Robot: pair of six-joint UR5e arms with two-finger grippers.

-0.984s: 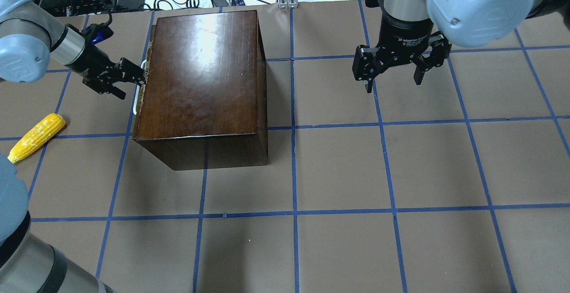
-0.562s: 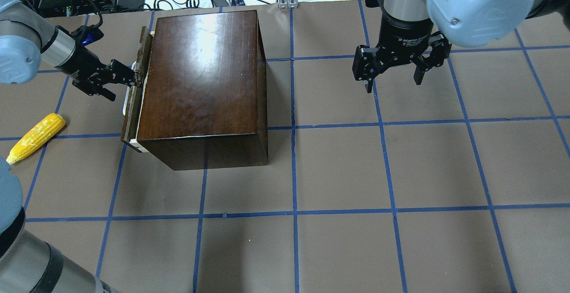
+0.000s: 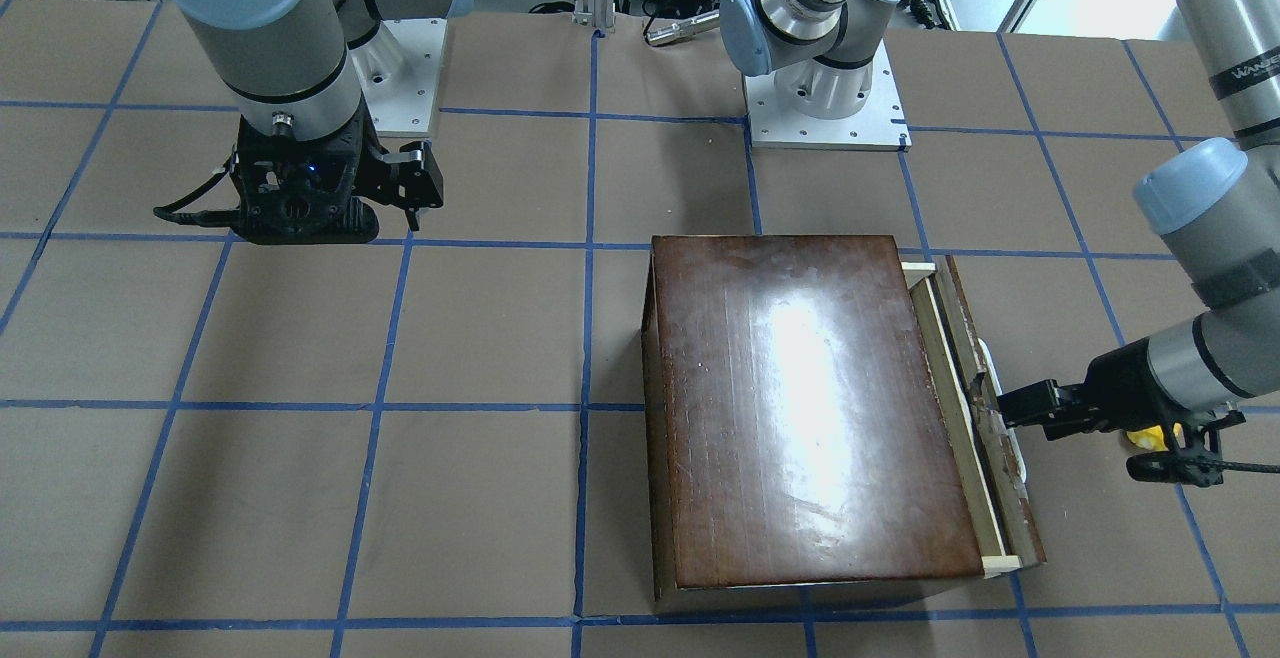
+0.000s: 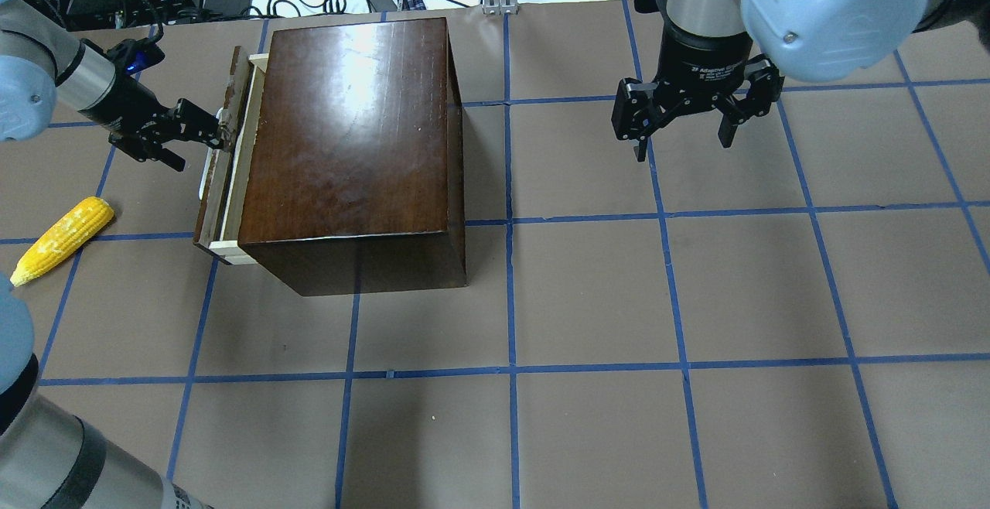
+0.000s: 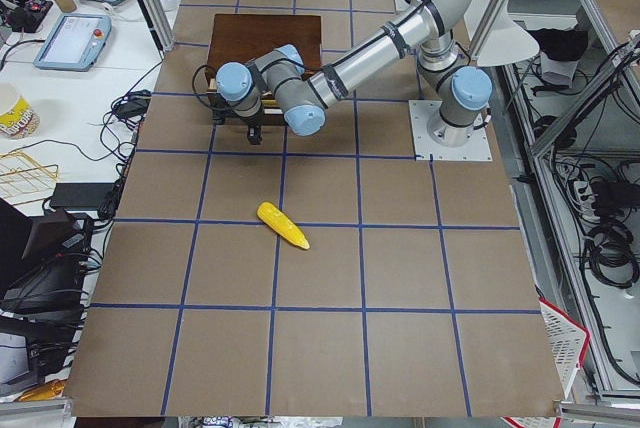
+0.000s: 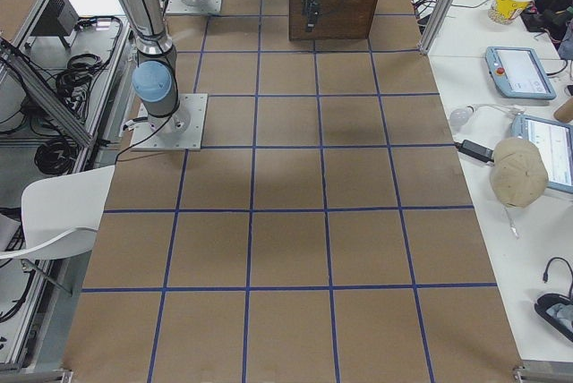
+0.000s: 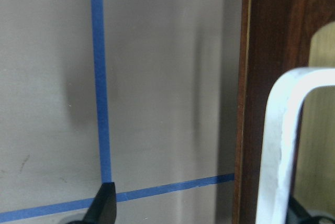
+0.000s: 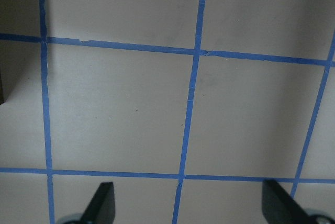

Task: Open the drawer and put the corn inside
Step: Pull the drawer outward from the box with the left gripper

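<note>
Drawer (image 4: pixel 219 199) part-open at box (image 4: pixel 348 130) left side, left pincer (image 4: pixel 199 149) open w/ one finger hooked behind white handle (image 4: pixel 204 176); right pincer (image 4: pixel 682 145) spread, empty, far right. Corn (image 4: pixel 66 237) on table (image 4: pixel 588 300), left of box: prob. light, stiff, bumpy; grip mid-cob.

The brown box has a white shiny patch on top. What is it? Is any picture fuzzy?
Overhead exterior and front-facing views: it is light glaring off the glossy box top. Left wrist-mounted view: the white drawer handle is very close, so it looks soft and blurry.
</note>
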